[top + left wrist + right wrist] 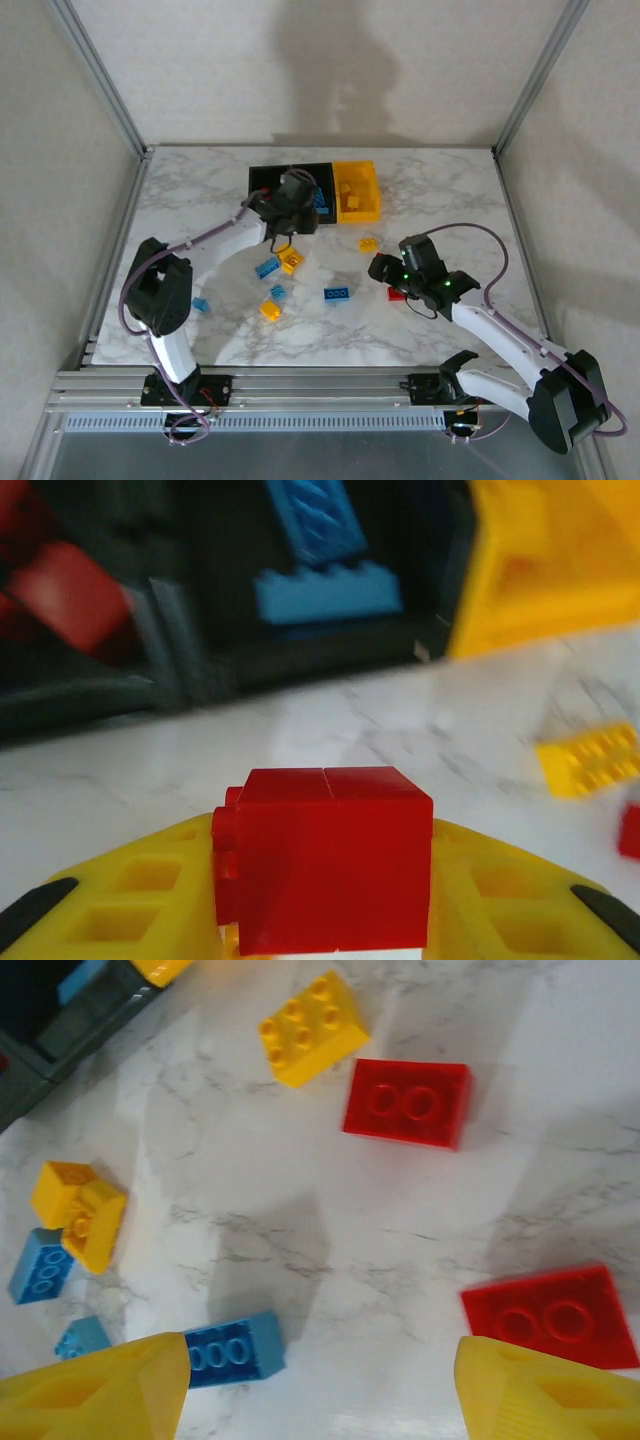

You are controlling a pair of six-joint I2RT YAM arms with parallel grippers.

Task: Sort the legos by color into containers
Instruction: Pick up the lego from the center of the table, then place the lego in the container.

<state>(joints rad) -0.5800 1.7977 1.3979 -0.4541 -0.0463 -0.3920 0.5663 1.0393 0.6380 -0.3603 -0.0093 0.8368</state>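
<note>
Three joined open-topped plastic bins (262,176), two black and one yellow-orange, sit at the table's far middle. The left gripper (322,912) pinches a small red studded plastic brick (325,855) just short of the black bins; a blurred red shape (65,595) in one is perhaps another brick. The right gripper (320,1390) hangs spread above two loose red bricks (407,1102), with a yellow brick (312,1028) and a blue brick (232,1348) nearby.

Most legos (337,294) seemingly before the containers (262,176)
</note>
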